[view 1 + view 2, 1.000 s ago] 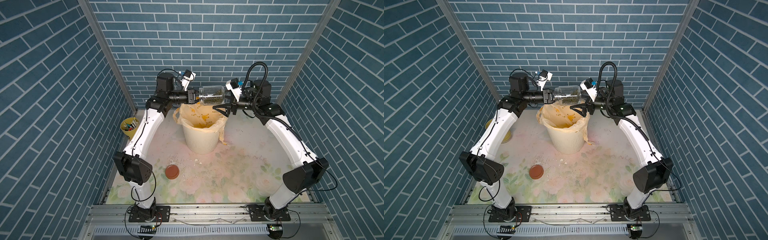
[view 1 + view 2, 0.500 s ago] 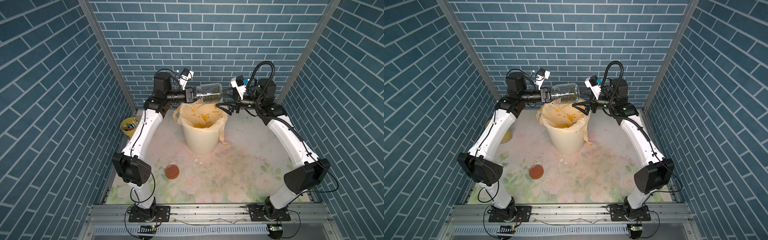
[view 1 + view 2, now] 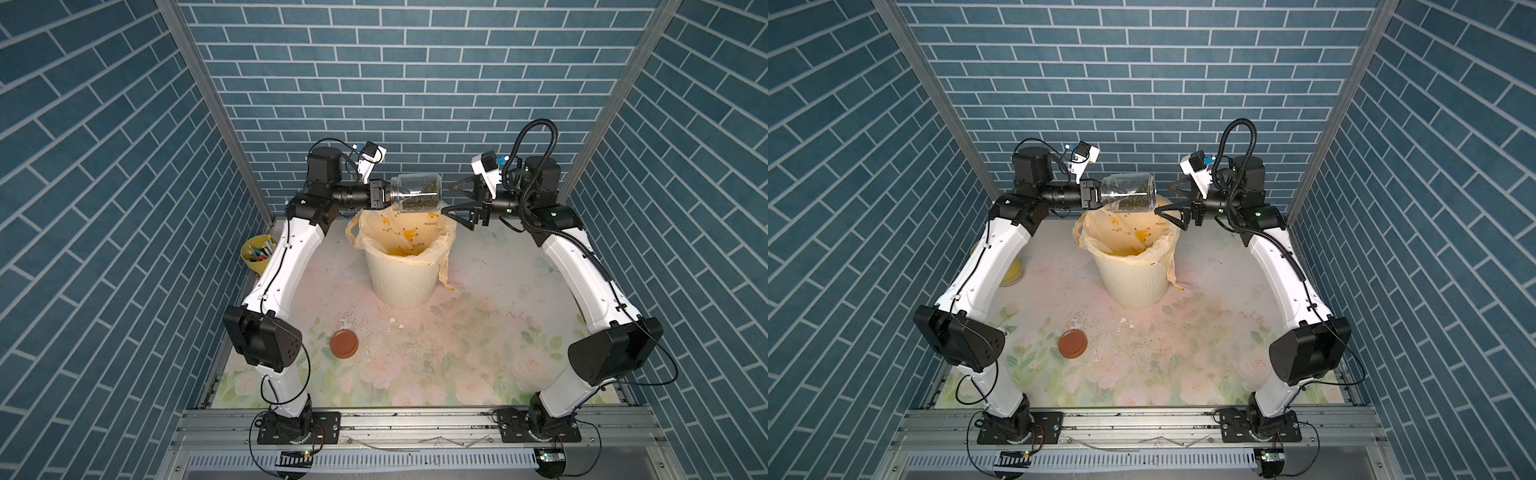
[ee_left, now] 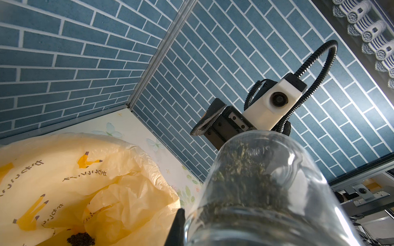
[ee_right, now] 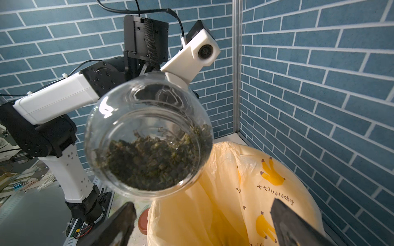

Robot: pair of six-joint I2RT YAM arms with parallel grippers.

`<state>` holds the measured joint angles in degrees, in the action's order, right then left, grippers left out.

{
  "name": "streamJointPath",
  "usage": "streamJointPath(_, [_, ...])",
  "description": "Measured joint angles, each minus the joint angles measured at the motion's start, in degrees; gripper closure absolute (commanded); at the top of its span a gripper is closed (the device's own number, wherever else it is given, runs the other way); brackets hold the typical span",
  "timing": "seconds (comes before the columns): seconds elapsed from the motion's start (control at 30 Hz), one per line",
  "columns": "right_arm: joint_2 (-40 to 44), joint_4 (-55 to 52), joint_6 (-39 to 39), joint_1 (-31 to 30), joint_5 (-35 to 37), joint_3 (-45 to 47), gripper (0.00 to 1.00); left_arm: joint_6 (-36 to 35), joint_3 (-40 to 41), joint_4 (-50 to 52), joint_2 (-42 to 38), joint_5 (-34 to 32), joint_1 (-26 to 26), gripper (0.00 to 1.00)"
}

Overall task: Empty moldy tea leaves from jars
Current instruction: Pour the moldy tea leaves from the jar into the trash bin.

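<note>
Glass jar (image 3: 415,193) is up in the air over the back rim of the bin (image 3: 399,282), which sits near the middle of the table's (image 3: 478,332) back edge. Left gripper (image 3: 386,196) is clamped tight on what looks like the neck end. So the jar lies nearly sideways, base tipped a bit upward toward the right gripper (image 3: 446,198). That one's jaws are spread as wide as they go with nothing in them, just beside the base and not touching.

Tip for this pour, imo: the mouth seems to hang near the edge of the bag (image 3: 374,232) rather than over its middle. I'd bring it further over the opening before raising the base more, then give it a small shake.

The moldy tea leaves (image 5: 149,164) are a dark olive, crumbly clump along the lower wall, piled toward the base end, and they look kinda stuck together. The reddish-brown lid (image 3: 344,344) is off, lying flat nearer the table's front-left corner.
</note>
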<state>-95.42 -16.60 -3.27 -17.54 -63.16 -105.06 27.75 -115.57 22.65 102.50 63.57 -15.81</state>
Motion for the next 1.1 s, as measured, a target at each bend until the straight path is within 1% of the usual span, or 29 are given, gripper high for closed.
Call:
streamJointPath(0.2, [-1.3, 0.5, 0.0, 0.2, -2.1, -0.8, 0.01, -0.6, 0.0, 0.7, 0.3, 0.2, 0.2, 1.0])
streamJointPath(0.43, [-1.7, 3.6, 1.6, 0.2, -3.2, -1.4, 0.01, -1.7, -0.2, 1.9, 1.1, 0.1, 0.5, 1.0])
streamJointPath(0.63, [-3.5, 4.3, 2.0, 0.2, -4.1, -4.8, 0.01, -2.0, -0.7, 2.7, 1.8, 0.0, 0.6, 1.0])
streamJointPath(1.1, [-6.7, 1.2, 1.7, -3.5, -6.5, -9.7, 0.01, -2.4, -2.7, 3.7, 3.8, 0.0, 0.7, 1.0])
